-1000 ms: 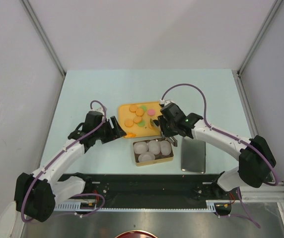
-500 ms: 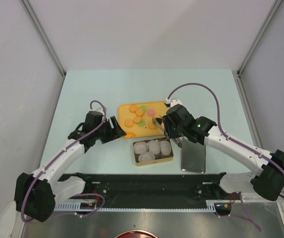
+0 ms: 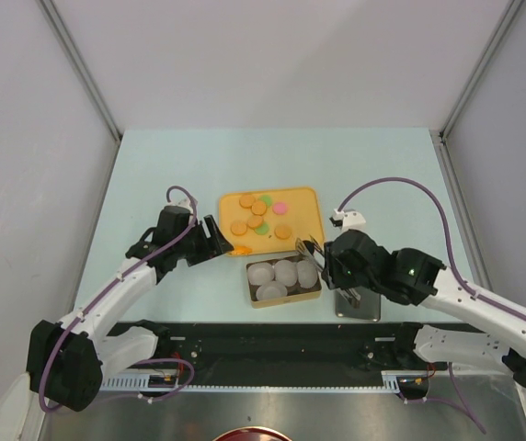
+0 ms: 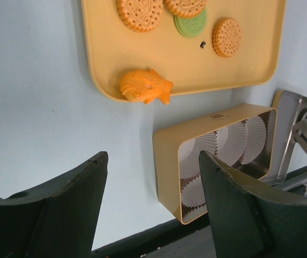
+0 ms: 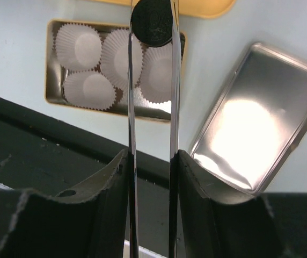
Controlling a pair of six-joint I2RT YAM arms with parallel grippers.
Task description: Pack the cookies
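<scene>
Several orange cookies (image 3: pixel 246 200), green ones and a pink one (image 3: pixel 280 208) lie on the yellow tray (image 3: pixel 305 204). My right gripper (image 3: pixel 335 266) is shut on metal tongs (image 5: pixel 131 107). The tongs pinch a black cookie (image 5: pixel 152 21) above the right end of the gold tin (image 5: pixel 49 80). The tin (image 3: pixel 283 301) holds several white paper cups (image 5: pixel 78 45). My left gripper (image 3: pixel 215 237) is open and empty, left of the tin; in its wrist view (image 4: pixel 153 158) the tin's corner (image 4: pixel 167 161) lies between its fingers, lower down. An orange cookie (image 4: pixel 226 36) and a green one (image 4: pixel 191 24) show there.
An orange fish-shaped piece (image 4: pixel 145 86) lies across the tray's near left edge, also in the top view (image 3: pixel 242 248). The shiny tin lid (image 3: pixel 359 292) lies right of the tin, partly under my right arm; the right wrist view shows it too (image 5: pixel 261 123). A black rail runs along the table's near edge.
My right arm has pulled back from the tray toward the near right, carrying the tongs with the black cookie to the tin's right end. The left arm has not moved.
</scene>
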